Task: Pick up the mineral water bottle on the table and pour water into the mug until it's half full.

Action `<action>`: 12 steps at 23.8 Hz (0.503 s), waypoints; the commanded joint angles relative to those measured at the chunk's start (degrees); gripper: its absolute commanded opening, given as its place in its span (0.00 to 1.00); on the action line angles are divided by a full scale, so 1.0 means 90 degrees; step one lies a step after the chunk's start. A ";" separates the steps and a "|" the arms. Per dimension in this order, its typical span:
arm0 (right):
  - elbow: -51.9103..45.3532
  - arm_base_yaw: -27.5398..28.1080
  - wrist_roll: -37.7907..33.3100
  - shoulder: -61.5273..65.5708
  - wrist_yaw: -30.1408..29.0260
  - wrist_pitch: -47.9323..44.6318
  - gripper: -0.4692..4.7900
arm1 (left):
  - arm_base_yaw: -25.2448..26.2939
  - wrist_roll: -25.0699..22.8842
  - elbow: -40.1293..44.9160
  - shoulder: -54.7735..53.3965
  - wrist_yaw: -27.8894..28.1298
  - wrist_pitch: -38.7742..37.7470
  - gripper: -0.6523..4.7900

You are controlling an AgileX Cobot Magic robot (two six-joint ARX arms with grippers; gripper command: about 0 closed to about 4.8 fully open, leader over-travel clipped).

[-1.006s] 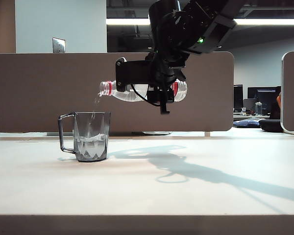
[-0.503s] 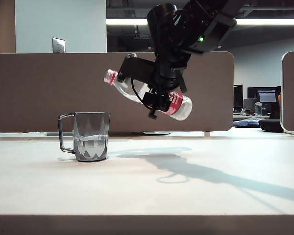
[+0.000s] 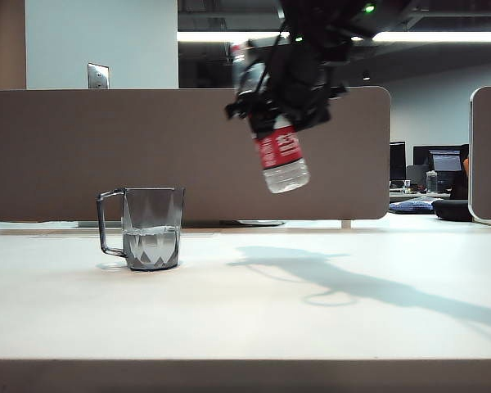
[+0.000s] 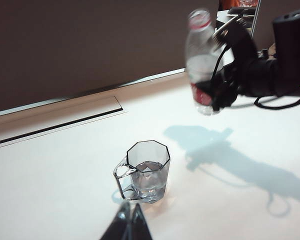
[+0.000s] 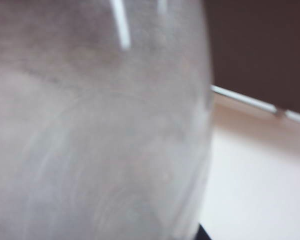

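The mineral water bottle (image 3: 280,151) hangs high above the table (image 3: 311,327), nearly upright, its red-ringed neck tipped up and to the left. My right gripper (image 3: 280,106) is shut on its middle, right of the mug and well above it. In the right wrist view the bottle (image 5: 100,125) fills the picture as a blur. The smoky faceted mug (image 3: 151,237) stands on the table with its handle to the left, and water (image 3: 151,244) fills its lower part. The left wrist view shows the mug (image 4: 149,170) just beyond my left gripper (image 4: 130,216), which is shut and empty, and the bottle (image 4: 200,55) farther off.
A brown partition wall (image 3: 82,147) runs along the back of the table. A long cover strip (image 4: 55,120) lies in the tabletop by that wall. The arm's shadow (image 3: 352,286) falls on the table right of the mug. Office desks (image 3: 430,176) show far behind.
The bottle lay level with its mouth over the mug, pouring. It has swung neck-up and shifted up and to the right; the stream has stopped. The left gripper has not moved.
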State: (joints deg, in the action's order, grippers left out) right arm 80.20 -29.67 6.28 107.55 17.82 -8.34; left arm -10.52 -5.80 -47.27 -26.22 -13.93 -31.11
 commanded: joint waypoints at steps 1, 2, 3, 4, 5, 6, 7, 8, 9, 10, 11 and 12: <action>0.0046 0.0138 -0.0498 -0.0068 -0.0141 0.0022 0.55 | 0.0010 -0.0024 -0.0039 0.0005 -0.0002 -0.0097 0.12; 0.0046 0.0197 -0.0522 -0.0070 -0.0287 0.0097 0.55 | 0.0010 -0.0027 -0.0039 0.0005 -0.0002 -0.0143 0.12; 0.0046 0.0233 -0.0554 -0.0070 -0.0335 0.0151 0.55 | 0.0010 -0.0027 -0.0039 0.0005 -0.0002 -0.0170 0.12; 0.0046 0.0250 -0.0578 -0.0068 -0.0389 0.0197 0.55 | 0.0010 -0.0027 -0.0039 0.0005 -0.0002 -0.0175 0.12; 0.0041 0.0321 -0.0678 -0.0068 -0.0478 0.0257 0.55 | 0.0012 -0.0027 -0.0039 0.0005 0.0029 -0.0177 0.12; 0.0005 0.0340 -0.0733 -0.0070 -0.0525 0.0228 0.54 | 0.0012 -0.0053 -0.0039 0.0005 0.0097 -0.0180 0.12; -0.0172 0.0393 -0.0818 -0.0097 -0.0559 -0.0007 0.52 | 0.0012 -0.0187 -0.0039 0.0005 0.0134 -0.0204 0.12; -0.0257 0.0423 -0.0872 -0.0114 -0.0624 -0.0087 0.52 | 0.0015 -0.0240 -0.0039 0.0005 0.0138 -0.0231 0.12; -0.0466 0.0437 -0.0872 -0.0131 -0.0695 -0.0262 0.52 | 0.0012 -0.0287 -0.0039 0.0005 0.0138 -0.0279 0.12; -0.0612 0.0478 -0.0906 -0.0160 -0.0731 -0.0359 0.52 | 0.0012 -0.0287 -0.0039 0.0005 0.0138 -0.0333 0.12; -0.0877 0.0495 -0.0925 -0.0206 -0.0823 -0.0544 0.52 | 0.0015 -0.0289 -0.0039 0.0005 0.0138 -0.0391 0.12; -0.1059 0.0498 -0.1001 -0.0231 -0.0869 -0.0690 0.53 | 0.0012 -0.0287 -0.0039 0.0005 0.0138 -0.0420 0.12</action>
State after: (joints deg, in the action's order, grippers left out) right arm 71.99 -24.99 -1.67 106.78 11.25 -9.82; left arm -10.52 -8.14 -47.27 -26.17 -12.82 -34.61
